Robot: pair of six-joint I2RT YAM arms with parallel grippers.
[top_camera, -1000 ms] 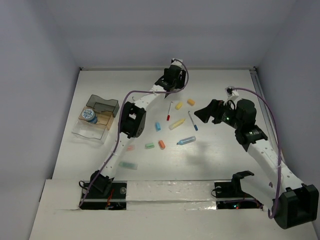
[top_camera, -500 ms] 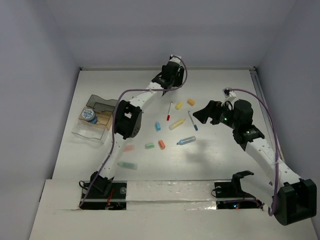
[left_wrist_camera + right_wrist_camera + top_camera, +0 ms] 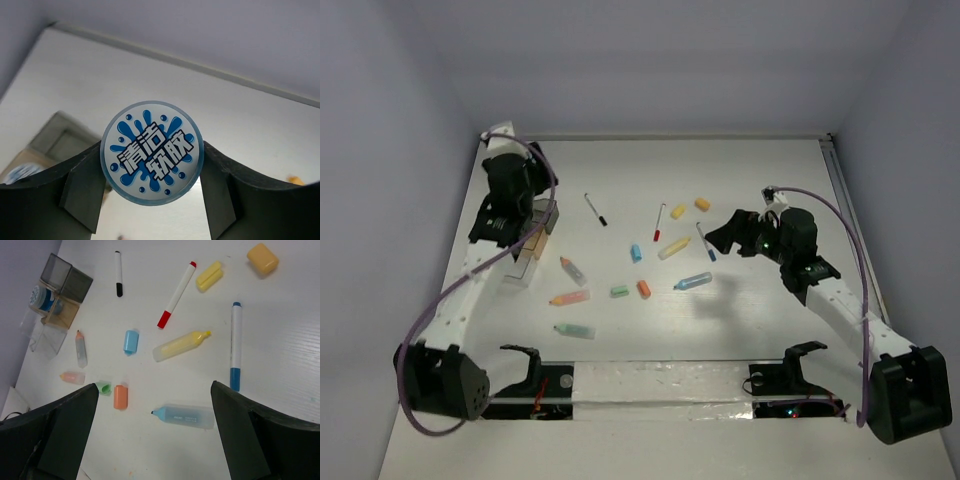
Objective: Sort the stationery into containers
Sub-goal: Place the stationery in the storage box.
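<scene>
My left gripper (image 3: 151,187) is clamped on a round blue-and-white tub (image 3: 152,152), 1 finger on each side of its rim, and holds it in the air. Below it, off past the left-hand finger in the wrist view, I see the grey box (image 3: 62,137). Next to that is the tray (image 3: 42,337), where a second tub (image 3: 41,297) like it already sits. I judge the tub light and rigid. Its wall is smooth and round, though, so it could swivel or slip in the pinch, and I'd lower it close before letting go.

My right gripper (image 3: 153,390) hangs wide open with nothing in it above the loose stationery on the table (image 3: 280,405). The blue highlighter (image 3: 182,416) lies just below the gap between its fingers, with the yellow highlighter (image 3: 180,346) and blue pen (image 3: 235,346) further ahead. These look like light, stiff plastic with slick barrels that would roll. The blue highlighter lies along the line between the fingers, so I reckon the wrist needs a turn to take it across mid-barrel, not by the tapered tip.
</scene>
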